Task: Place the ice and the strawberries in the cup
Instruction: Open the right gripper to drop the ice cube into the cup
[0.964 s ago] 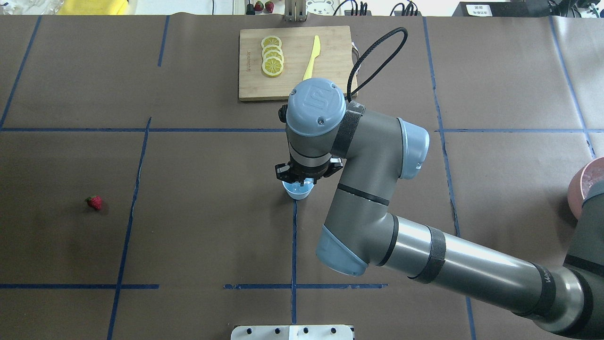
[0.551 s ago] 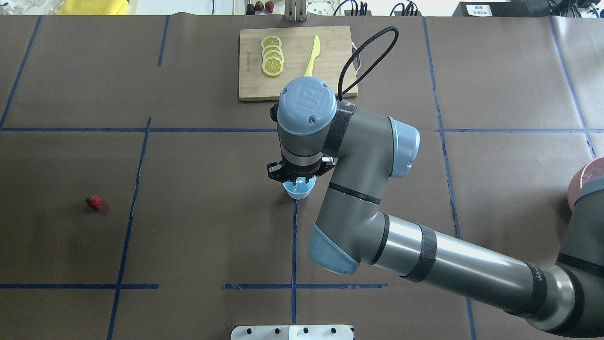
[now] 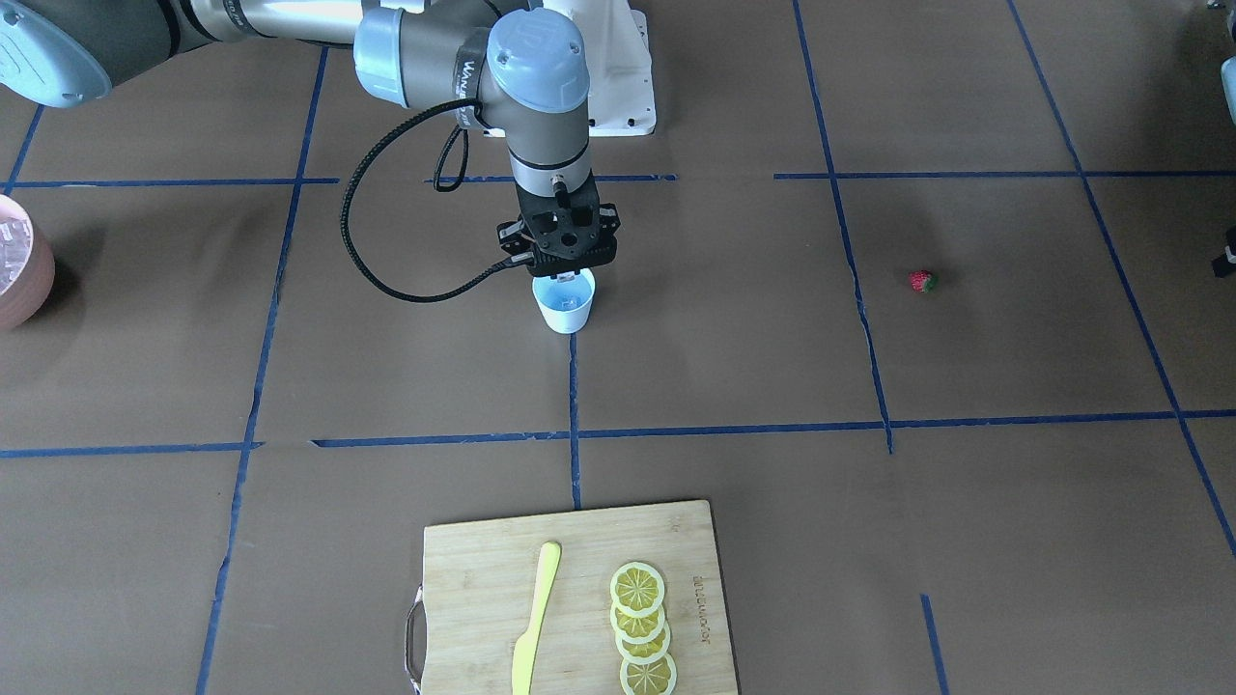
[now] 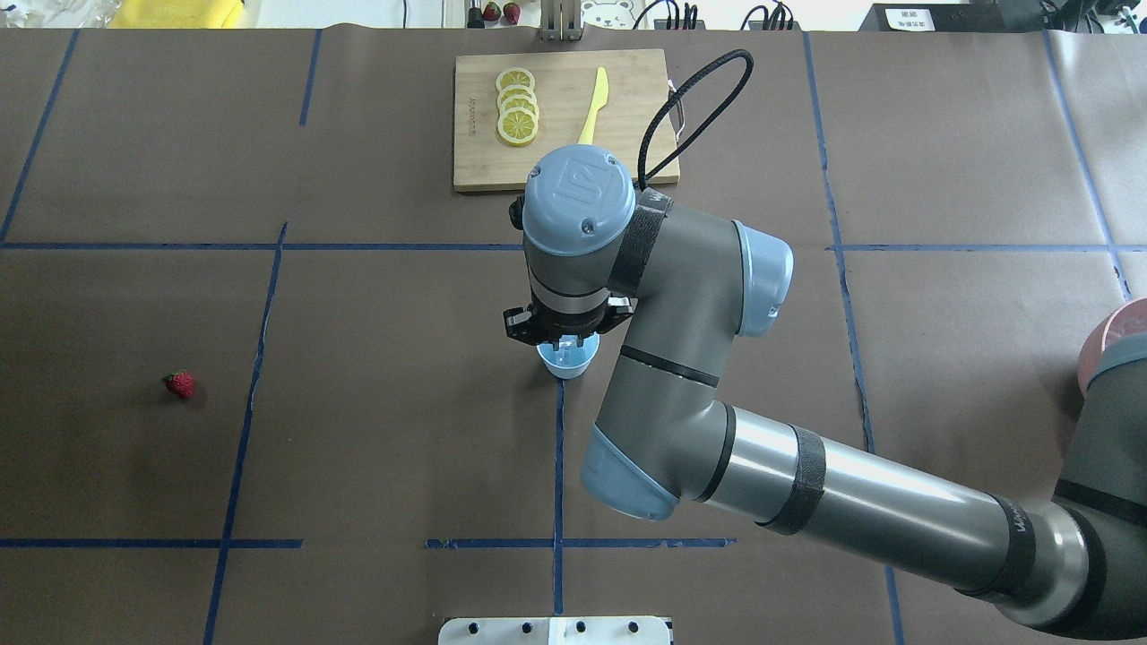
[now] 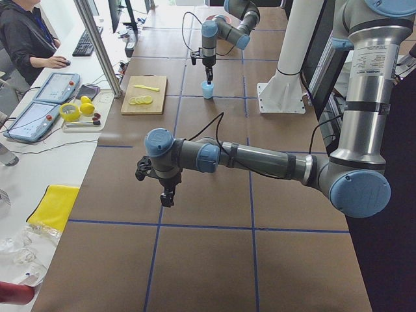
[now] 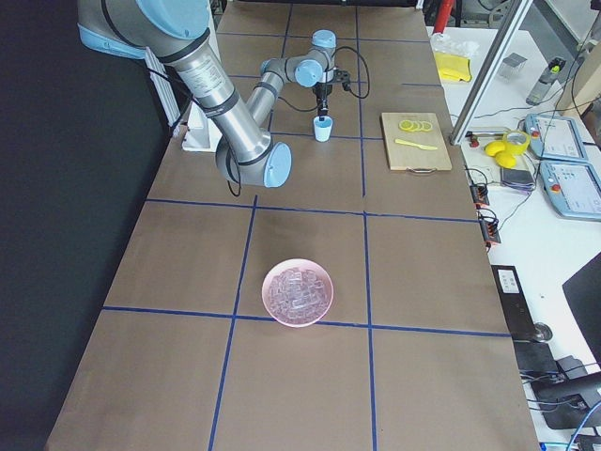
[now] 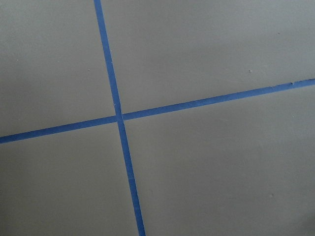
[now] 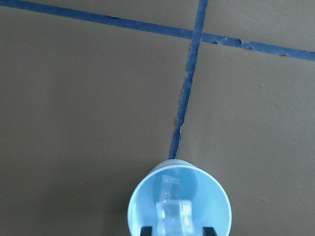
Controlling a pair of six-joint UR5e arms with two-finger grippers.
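The white cup (image 4: 566, 362), pale blue inside, stands at mid-table; it also shows in the front view (image 3: 565, 307) and in the right wrist view (image 8: 216, 196). A clear ice cube (image 8: 172, 211) lies inside it. My right gripper (image 4: 563, 342) hangs just over the cup's mouth, its fingertips (image 8: 143, 229) apart on either side of the cube without touching it. The strawberry (image 4: 179, 384) lies alone on the table far to the left. My left gripper (image 5: 166, 195) hovers over bare table at the left end; I cannot tell whether it is open or shut.
A pink bowl (image 6: 265, 293) full of ice cubes (image 6: 299, 291) sits at the table's right end. A wooden cutting board (image 4: 564, 161) with lemon slices (image 4: 517, 107) and a yellow knife (image 4: 591, 112) lies beyond the cup.
My right arm has shifted a little to the left above the cup. The cup and the strawberry have not moved.
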